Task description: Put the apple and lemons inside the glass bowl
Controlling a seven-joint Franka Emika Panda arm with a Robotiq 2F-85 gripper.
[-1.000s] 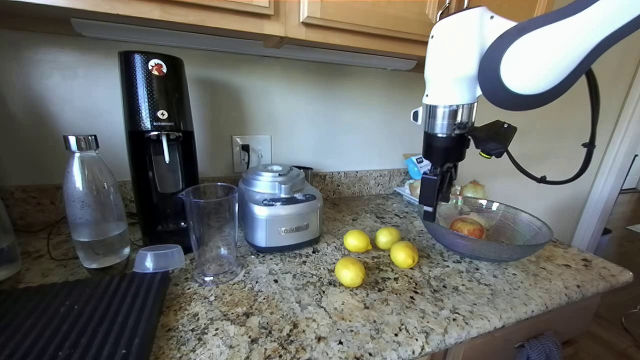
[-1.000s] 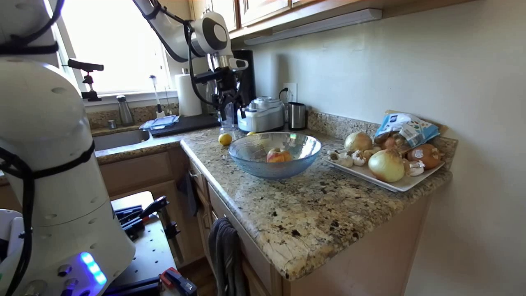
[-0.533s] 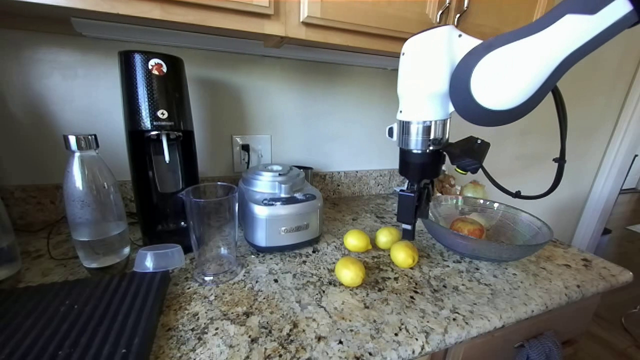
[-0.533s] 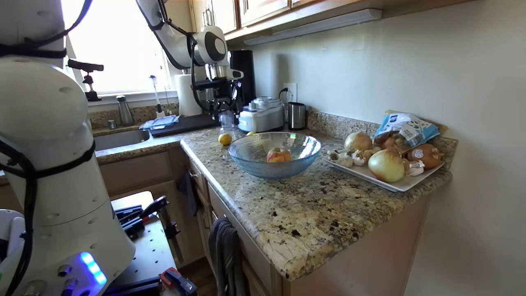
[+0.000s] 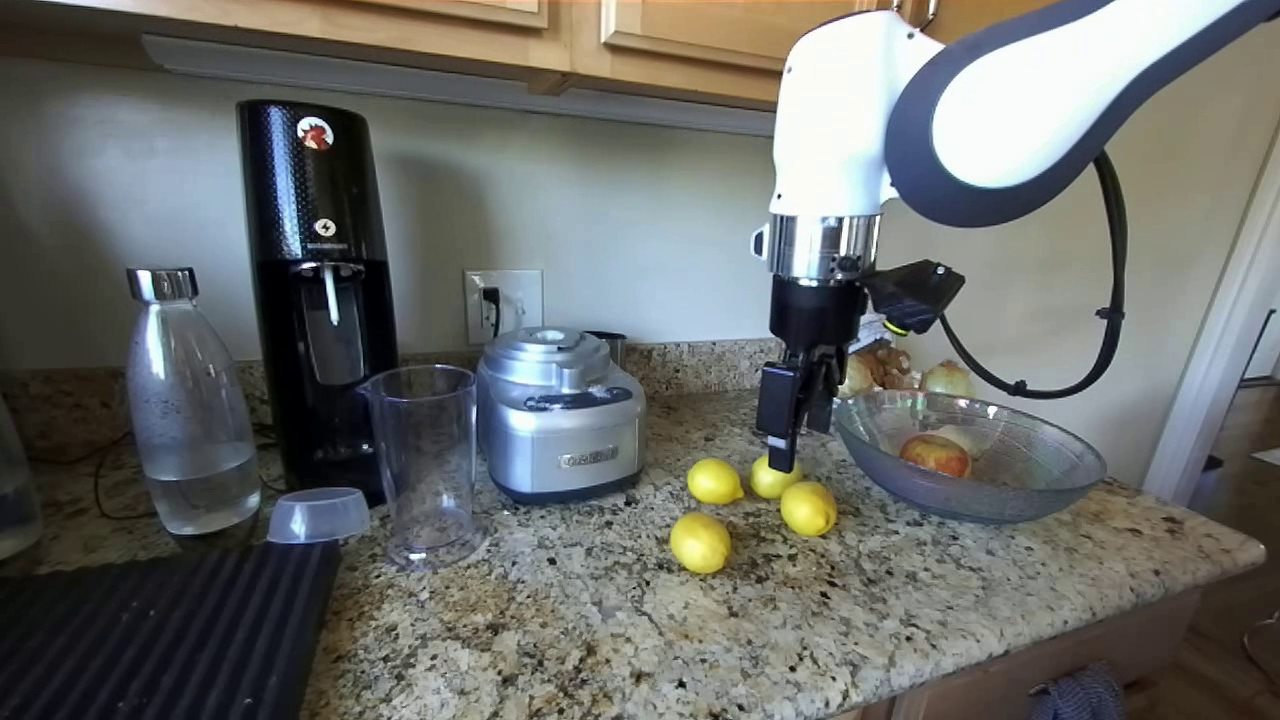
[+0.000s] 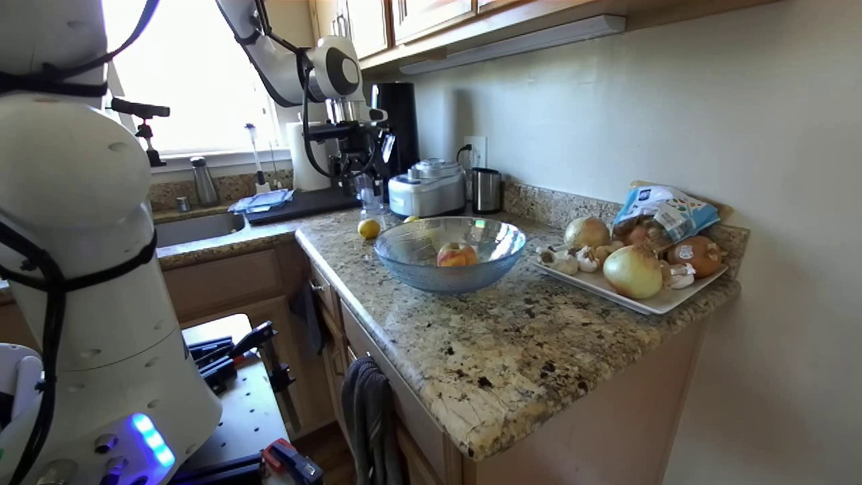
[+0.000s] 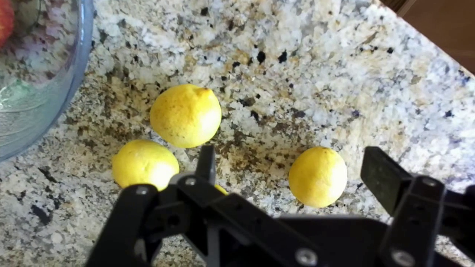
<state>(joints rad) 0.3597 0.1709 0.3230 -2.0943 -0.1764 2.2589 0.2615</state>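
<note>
The red apple [image 5: 935, 455] lies inside the glass bowl [image 5: 960, 503]; both also show in an exterior view, the apple [image 6: 457, 254] in the bowl [image 6: 450, 279]. Several yellow lemons lie on the counter beside the bowl: a near one [image 5: 700, 543], a right one [image 5: 808, 508], a left one [image 5: 714, 482] and one behind [image 5: 772, 482]. My gripper [image 5: 800, 440] is open and empty above the lemons, left of the bowl. In the wrist view one lemon [image 7: 317, 176] lies below and between the open fingers [image 7: 294, 167]; another is mostly hidden behind a finger.
A silver food processor [image 5: 562, 430], clear pitcher [image 5: 425, 470], black soda machine [image 5: 318, 300] and glass bottle [image 5: 190, 420] stand left of the lemons. A tray of onions and garlic [image 6: 650, 306] lies beyond the bowl. The counter's front edge [image 6: 404, 364] is near the bowl.
My gripper has moved from beside the bowl's rim leftward over the lemons in an exterior view, dipping and then rising slightly. The apple, lemons and bowl have not moved.
</note>
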